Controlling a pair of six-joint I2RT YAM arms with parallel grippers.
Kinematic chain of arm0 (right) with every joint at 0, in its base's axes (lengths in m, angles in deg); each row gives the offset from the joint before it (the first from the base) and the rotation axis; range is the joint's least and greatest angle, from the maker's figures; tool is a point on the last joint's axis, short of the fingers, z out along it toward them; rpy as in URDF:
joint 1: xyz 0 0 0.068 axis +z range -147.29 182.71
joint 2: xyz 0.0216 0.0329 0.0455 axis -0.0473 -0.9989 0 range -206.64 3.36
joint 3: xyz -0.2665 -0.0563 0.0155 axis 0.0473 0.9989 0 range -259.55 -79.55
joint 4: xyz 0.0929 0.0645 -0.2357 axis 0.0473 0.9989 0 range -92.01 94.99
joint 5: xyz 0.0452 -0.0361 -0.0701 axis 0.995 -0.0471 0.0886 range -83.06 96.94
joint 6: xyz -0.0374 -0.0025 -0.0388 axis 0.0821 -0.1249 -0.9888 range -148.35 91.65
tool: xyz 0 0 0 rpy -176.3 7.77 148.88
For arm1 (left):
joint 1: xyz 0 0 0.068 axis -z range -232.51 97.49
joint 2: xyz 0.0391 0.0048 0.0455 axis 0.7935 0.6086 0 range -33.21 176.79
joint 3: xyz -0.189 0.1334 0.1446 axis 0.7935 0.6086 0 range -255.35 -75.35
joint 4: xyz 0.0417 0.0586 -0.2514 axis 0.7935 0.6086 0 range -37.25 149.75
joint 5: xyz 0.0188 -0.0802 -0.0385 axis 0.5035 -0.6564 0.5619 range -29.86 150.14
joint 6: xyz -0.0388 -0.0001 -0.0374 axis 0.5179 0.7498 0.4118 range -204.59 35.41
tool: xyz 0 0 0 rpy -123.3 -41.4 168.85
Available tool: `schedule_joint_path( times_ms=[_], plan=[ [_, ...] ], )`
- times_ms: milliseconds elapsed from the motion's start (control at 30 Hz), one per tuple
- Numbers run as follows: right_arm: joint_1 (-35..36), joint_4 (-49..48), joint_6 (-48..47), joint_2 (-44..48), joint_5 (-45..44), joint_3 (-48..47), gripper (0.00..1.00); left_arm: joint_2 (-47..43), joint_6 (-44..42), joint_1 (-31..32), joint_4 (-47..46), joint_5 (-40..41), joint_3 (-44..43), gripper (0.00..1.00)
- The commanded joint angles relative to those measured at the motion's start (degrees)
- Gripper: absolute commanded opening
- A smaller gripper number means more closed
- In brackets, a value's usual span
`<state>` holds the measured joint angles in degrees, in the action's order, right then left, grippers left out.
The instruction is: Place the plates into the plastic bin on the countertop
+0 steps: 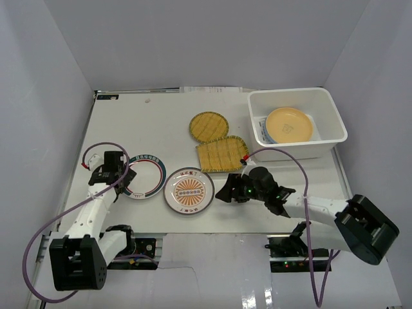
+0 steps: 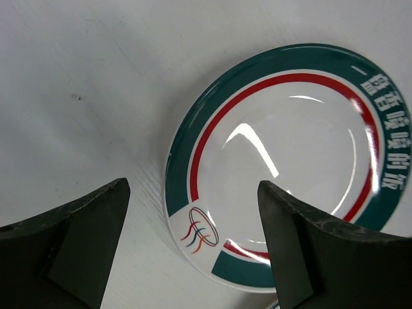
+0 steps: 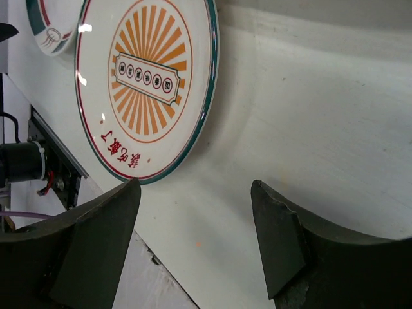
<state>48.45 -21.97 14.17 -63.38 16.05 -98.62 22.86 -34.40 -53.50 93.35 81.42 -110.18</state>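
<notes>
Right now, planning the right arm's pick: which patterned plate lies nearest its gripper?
The orange-sunburst plate, just left of the right gripper; the green-and-red-ringed plate lies farther left.

Left claw (image 2: 192,188) and right claw (image 3: 195,187) both low, angled downward, jaws wide apart.

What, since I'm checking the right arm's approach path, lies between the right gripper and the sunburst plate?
Nothing: the right wrist view shows only bare countertop between the open right gripper and the sunburst plate.

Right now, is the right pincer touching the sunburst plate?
No. In the top external view, a fingertip of the open right pincer sits just off the rim of the sunburst plate.
</notes>
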Motion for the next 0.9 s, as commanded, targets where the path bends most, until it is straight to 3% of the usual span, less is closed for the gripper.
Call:
schedule_joint_path(
  times_ms=[0, 200, 233, 367, 500, 600, 667, 700, 867],
  plan=[
    [2.6, -7.5, 2.0, -7.0, -3.3, -4.0, 0.74, 3.2, 3.2, 0.2, -1.5, 1.2, 3.3, 0.91],
    [2.7, -20.6, 10.8, -19.3, -4.2, -3.4, 0.54, 6.7, 6.7, 0.1, -11.1, -3.0, 9.7, 0.88],
    [2.8, -22.0, 11.7, -20.7, -4.6, -3.8, 0.44, 7.0, 7.2, 0.1, -12.4, -3.2, 10.6, 0.86],
    [3.0, -28.1, 16.0, -25.9, -2.7, -4.1, 0.20, 8.0, 7.7, 0.1, -13.4, -2.2, 11.6, 0.81],
    [3.7, -31.6, 17.8, -23.6, -0.2, -1.8, 0.08, 6.0, 9.0, 0.1, -14.8, -1.5, 12.8, 0.73],
    [5.8, -29.3, 17.4, -17.1, 1.0, 0.2, 0.08, 4.8, 9.2, 0.1, -17.2, -1.5, 14.5, 0.64],
    [8.4, -25.5, 16.6, -12.4, -0.2, 0.8, 0.08, 3.8, 10.1, 0.1, -18.1, -1.2, 15.3, 0.55],
    [9.6, -23.6, 16.2, -7.5, -1.1, 0.6, 0.08, 3.0, 10.5, 0.2, -18.6, -1.0, 16.0, 0.43],
    [9.8, -7.2, 5.0, 9.1, -9.3, -8.5, 0.08, 0.3, 10.7, 0.0, -20.8, 0.1, 18.6, 0.07]
  ],
)
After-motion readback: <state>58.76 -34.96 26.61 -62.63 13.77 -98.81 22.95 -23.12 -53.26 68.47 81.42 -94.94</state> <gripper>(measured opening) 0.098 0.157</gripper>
